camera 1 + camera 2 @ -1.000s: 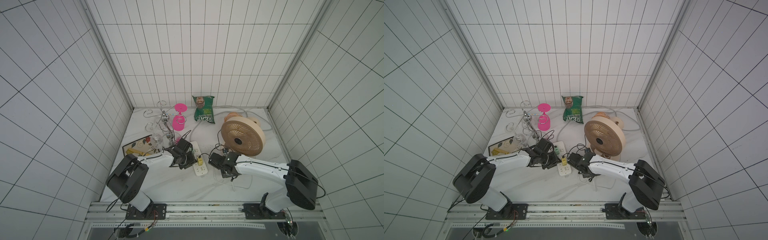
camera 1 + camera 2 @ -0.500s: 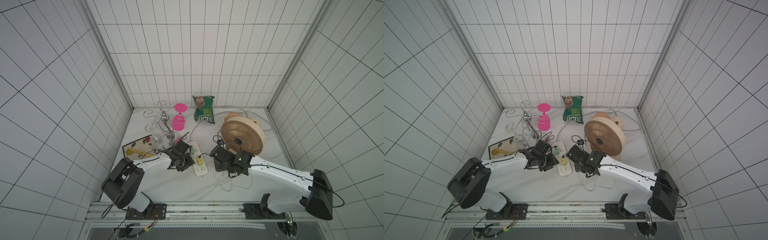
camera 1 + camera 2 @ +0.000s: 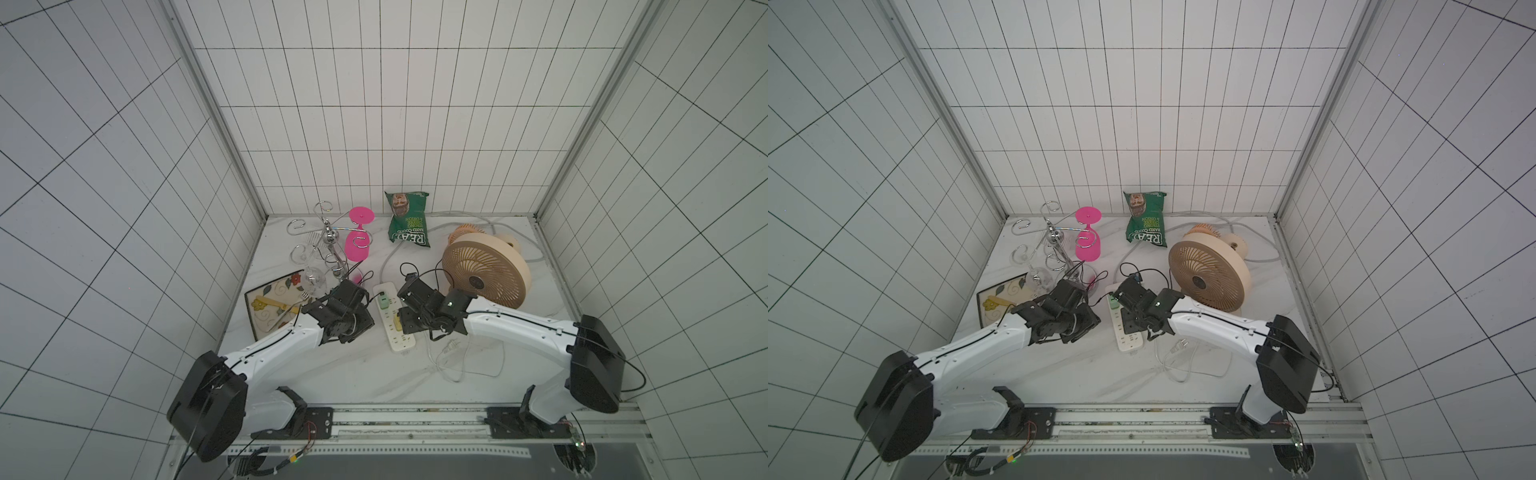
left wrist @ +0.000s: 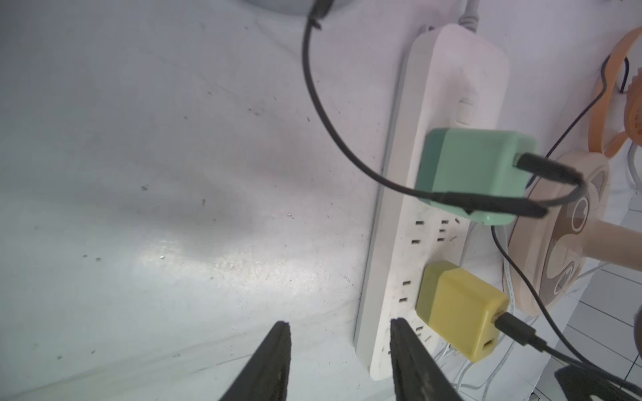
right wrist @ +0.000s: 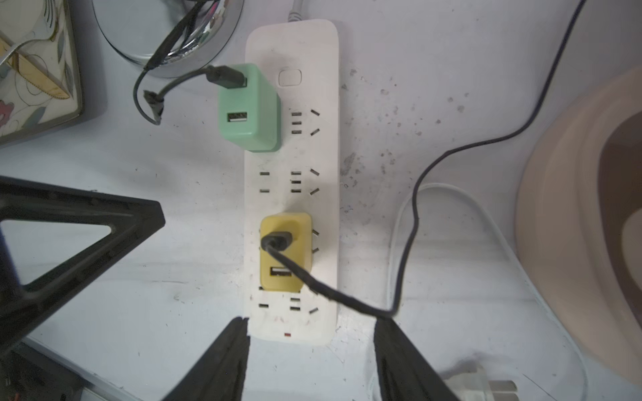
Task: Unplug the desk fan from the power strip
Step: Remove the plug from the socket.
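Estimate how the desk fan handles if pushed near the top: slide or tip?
Probably tips before sliding: the desk fan carries a large round head over a smaller base. Likely light for its size, being mostly open plastic grille. Its thin white cord lies slack in loops with the plug free, so it shouldn't restrain it.

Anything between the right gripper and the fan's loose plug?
Nothing visible. The plug lies loose right beside the open right gripper; the yellow charger's black cable only passes one fingertip.

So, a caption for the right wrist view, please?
Open right pincer over the power strip; green charger and yellow charger plugged in, white plug lying loose.
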Robot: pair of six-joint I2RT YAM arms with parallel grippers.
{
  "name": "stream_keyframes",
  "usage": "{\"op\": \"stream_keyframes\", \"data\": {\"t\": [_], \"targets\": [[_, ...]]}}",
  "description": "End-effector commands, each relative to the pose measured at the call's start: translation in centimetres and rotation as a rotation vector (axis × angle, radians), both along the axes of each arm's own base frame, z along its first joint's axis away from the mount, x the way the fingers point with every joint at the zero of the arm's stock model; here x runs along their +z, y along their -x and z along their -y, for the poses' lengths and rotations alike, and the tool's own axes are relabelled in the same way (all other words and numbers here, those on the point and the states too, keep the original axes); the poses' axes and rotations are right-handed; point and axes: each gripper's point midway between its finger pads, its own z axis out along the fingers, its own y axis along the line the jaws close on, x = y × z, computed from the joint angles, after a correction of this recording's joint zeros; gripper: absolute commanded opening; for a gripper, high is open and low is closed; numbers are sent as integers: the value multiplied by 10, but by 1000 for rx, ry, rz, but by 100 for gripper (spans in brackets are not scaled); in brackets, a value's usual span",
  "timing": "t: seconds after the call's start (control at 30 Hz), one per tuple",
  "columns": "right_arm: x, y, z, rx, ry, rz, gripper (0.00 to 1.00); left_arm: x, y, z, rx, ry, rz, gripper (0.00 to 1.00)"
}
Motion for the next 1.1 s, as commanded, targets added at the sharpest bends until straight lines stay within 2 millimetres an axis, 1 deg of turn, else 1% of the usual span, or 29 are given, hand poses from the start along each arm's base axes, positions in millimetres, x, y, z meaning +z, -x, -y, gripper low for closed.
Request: {"op": "stream_keyframes", "data": {"t": [0.0,0.13,0.3,0.5,0.7,0.83,0.9,1.07], "targets": [[-3,-3,-12,14,-1,-15,59,-1,1,-20,80,-24,-9,49],[-14,-7,-16,10,26,-30,58,-1,3,-27,104,-21,-13,48],[-25,-10,-19,12,72,-40,50,-3,3,-29,106,-19,-22,48],[-36,-12,-23,20,99,-59,42,-3,-1,-26,100,-12,-22,48],[-37,-13,-27,35,107,-59,32,-2,-4,-22,85,5,-14,48],[-36,-13,-29,45,106,-55,26,-4,-6,-6,15,55,-25,52],[-34,-12,-33,60,101,-52,24,-6,-6,0,-2,76,-30,53],[-29,-5,-47,118,79,-42,20,-6,-8,4,-1,109,-5,54]]}}
